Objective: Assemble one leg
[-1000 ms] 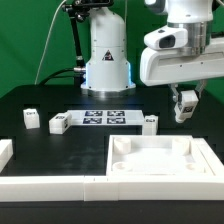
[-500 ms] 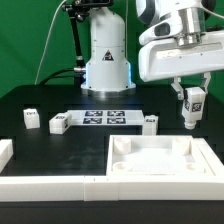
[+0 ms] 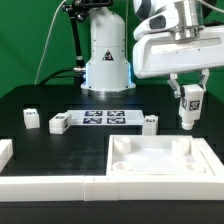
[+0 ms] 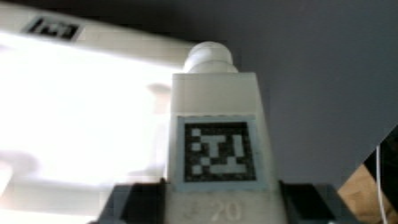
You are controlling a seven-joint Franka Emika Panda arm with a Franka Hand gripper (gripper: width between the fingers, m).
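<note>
One leg (image 3: 188, 108) hangs at the right of the frame, clamped upright in the pincer (image 3: 188, 93) with its peg end downward, clear of the worktop (image 3: 30, 95). It is near the tray piece's (image 3: 150, 168) far right corner, likely lined up for that recess.

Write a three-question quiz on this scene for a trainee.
1. True or false: the leg hangs upright in the air.
2. The gripper is: A) open and empty, B) shut on the leg, C) shut on the tray.
3. In the wrist view, what sticks out of the leg's free end?

Key: 1 true; 2 B; 3 a round peg.
</note>
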